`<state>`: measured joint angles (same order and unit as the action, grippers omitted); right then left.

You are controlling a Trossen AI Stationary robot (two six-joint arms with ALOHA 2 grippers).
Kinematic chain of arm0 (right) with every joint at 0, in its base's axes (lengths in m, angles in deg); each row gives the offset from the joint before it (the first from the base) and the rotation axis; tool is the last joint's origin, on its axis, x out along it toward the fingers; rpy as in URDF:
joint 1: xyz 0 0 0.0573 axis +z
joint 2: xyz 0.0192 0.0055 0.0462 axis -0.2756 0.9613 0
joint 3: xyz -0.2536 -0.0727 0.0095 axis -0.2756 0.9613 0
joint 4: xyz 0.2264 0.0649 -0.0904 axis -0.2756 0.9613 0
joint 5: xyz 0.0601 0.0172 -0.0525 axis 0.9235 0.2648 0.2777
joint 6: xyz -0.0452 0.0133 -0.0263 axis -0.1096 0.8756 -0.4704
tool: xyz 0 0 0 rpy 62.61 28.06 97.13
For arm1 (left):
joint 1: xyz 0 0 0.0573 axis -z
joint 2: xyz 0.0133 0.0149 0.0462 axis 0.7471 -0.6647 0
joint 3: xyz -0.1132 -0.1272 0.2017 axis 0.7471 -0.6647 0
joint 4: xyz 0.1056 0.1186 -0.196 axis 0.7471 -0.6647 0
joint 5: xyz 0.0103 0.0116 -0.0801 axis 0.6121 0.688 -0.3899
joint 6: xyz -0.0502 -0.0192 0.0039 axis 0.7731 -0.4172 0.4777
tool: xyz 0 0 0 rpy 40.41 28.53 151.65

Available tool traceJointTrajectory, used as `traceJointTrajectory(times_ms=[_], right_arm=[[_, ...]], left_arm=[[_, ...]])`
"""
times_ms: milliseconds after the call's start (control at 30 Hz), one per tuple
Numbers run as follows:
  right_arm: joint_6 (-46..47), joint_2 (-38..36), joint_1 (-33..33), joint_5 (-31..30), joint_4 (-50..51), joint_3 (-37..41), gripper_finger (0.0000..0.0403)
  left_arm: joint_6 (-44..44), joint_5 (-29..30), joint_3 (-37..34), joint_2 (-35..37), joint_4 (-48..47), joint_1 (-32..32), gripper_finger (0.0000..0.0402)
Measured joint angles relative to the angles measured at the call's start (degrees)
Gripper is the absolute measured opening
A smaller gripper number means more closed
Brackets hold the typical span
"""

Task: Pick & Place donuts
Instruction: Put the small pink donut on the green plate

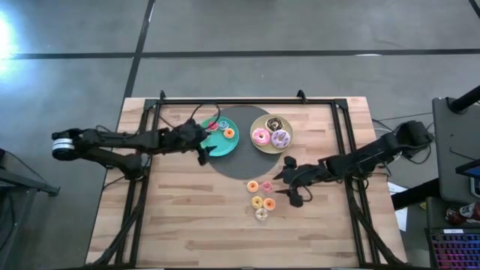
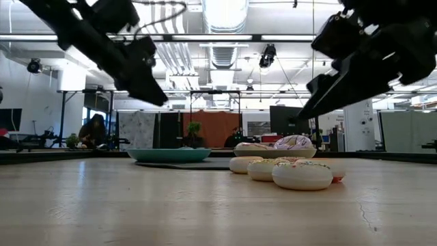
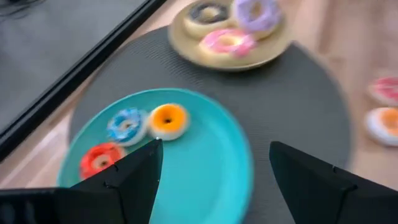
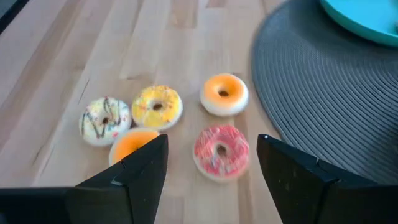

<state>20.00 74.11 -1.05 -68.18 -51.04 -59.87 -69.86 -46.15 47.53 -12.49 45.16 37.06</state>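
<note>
I see my left gripper [image 1: 201,142] hanging over the round teal plate [image 3: 211,155], with its two dark fingers spread wide and nothing between them. On that plate lie three tiny toy donuts: a blue one [image 3: 127,124], an orange one [image 3: 169,120] just beside it, and a red one [image 3: 99,160] closer to the gripper. The teal plate sits on a big round dark grey mat [image 1: 241,159] in the middle of the light wooden table [image 1: 187,217].

Next to the teal plate, also on the mat, is a round beige plate [image 1: 264,145]. It holds the three bigger donuts: a pink one [image 1: 260,136], a lilac and white one [image 1: 280,138] and a chocolate brown one [image 1: 274,122].

My right gripper [image 1: 289,187] is up above the bare wood, just off the edge of the mat. Its fingers are spread apart too, and it holds nothing. Under it and close by lie five tiny donuts on the table: an orange one [image 4: 224,94] nearest the mat, a red-pink one [image 4: 221,150], a yellow one [image 4: 157,106], a white one with dark stripes [image 4: 104,120], and another orange one [image 4: 133,144], partly hidden behind a finger.
</note>
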Motion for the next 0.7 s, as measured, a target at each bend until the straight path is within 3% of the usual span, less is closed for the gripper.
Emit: traceJointTrajectory(times_ms=[400,700], right_arm=[[-0.6,12.9,-0.3,0.1,-3.0,-5.6,0.0278],[-0.8,16.5,-1.0,0.0,-2.9,-7.3,0.0299]], left_arm=[[3.0,0.5,-0.1,6.6,-0.3,10.4,0.0271],[3.1,0.5,-0.1,7.2,-0.1,14.7,0.0271]])
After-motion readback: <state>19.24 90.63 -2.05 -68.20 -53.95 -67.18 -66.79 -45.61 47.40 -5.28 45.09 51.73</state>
